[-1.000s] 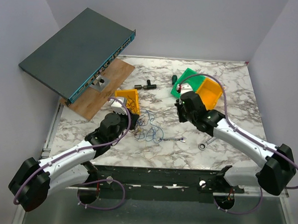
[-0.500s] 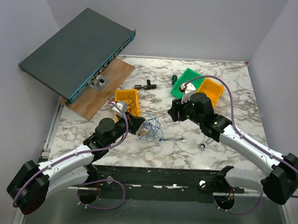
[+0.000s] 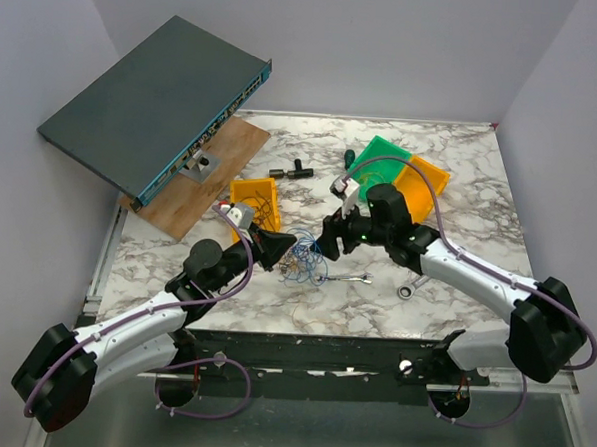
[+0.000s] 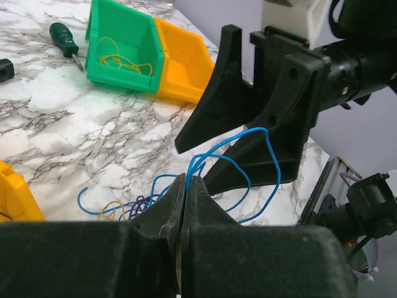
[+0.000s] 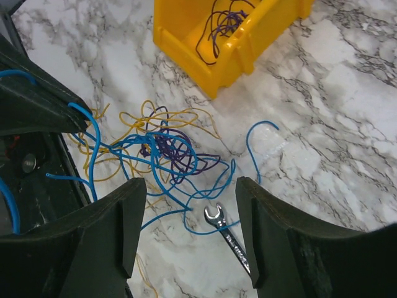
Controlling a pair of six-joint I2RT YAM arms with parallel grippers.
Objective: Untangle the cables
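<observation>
The cables (image 3: 303, 258) are lying in a loose blue, yellow and purple tangle near the front middle of the table (image 3: 472, 158), with a small wrench (image 3: 353, 278) just beside them. The left gripper (image 4: 186, 186) is pinching one blue strand, its jaws clenched on it, and lifting a loop clear of the heap. Over the last second it has been rising and moving right from beside the yellow bin (image 3: 255, 201). Meanwhile the right gripper (image 5: 189, 186) has been swinging in from the green bin (image 3: 380, 160) and orange bin (image 3: 424, 185), and is now hovering over the tangle with its jaws spread and empty. That looks like a two-handed pull being set up. The marble-patterned table is also carrying a screwdriver (image 3: 349, 158) and a flat grey box (image 3: 155, 101) on a wooden board (image 3: 221, 174), all inside plain grey walls (image 3: 388, 48).
</observation>
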